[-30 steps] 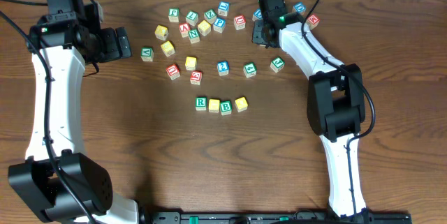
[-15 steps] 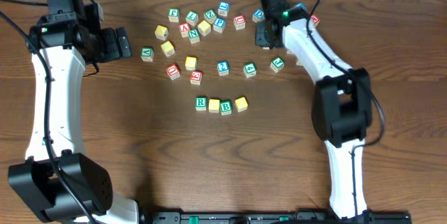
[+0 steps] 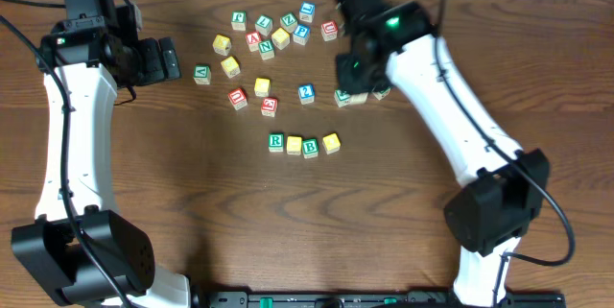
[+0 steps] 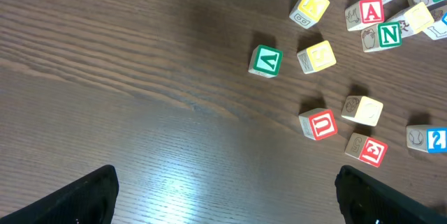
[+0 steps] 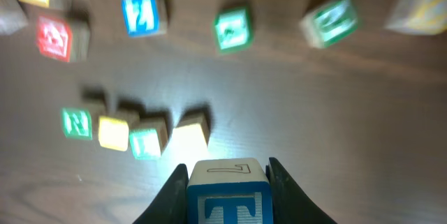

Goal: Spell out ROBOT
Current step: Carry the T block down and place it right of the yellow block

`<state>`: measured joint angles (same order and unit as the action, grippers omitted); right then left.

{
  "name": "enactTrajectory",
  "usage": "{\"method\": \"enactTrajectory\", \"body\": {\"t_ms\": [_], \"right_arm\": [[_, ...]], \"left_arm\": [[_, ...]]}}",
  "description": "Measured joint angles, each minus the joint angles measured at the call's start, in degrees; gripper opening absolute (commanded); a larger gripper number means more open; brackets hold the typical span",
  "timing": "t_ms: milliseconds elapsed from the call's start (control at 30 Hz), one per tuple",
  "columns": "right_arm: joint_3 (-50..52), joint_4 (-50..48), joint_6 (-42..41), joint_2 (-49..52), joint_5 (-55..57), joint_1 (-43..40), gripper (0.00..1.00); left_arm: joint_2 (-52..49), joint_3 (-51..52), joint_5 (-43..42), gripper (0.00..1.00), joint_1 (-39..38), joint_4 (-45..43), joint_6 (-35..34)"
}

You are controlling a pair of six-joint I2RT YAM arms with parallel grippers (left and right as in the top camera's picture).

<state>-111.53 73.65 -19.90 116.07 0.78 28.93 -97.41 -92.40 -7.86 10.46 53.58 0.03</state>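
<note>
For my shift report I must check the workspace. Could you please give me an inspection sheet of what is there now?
Surface: brown wooden table.
Job's things: four-cube row reads R, yellow, B, yellow; T cube not yet placed.
Clutter: loose letter cubes beyond the row.
Claws: left claw open, empty; right claw shut on the T cube.
Cables: black cable along the left arm.
Surroundings: nothing seen.
</note>
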Motion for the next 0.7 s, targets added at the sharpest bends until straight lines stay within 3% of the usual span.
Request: {"method": "enactTrajectory", "body": {"t_ms": [367,700], "right_arm": [[18.1,-10.4,-2.3,1.0,-0.7,3.5,0.14],[27.5,-23.2,-3.1,1.2,2.6,3.4,0.17]], "left_arm": [[0.0,0.0,0.0,0.98,0.0,0.0,0.0],[0.0,0.0,0.0,0.98,0.0,0.0,0.0]]}}
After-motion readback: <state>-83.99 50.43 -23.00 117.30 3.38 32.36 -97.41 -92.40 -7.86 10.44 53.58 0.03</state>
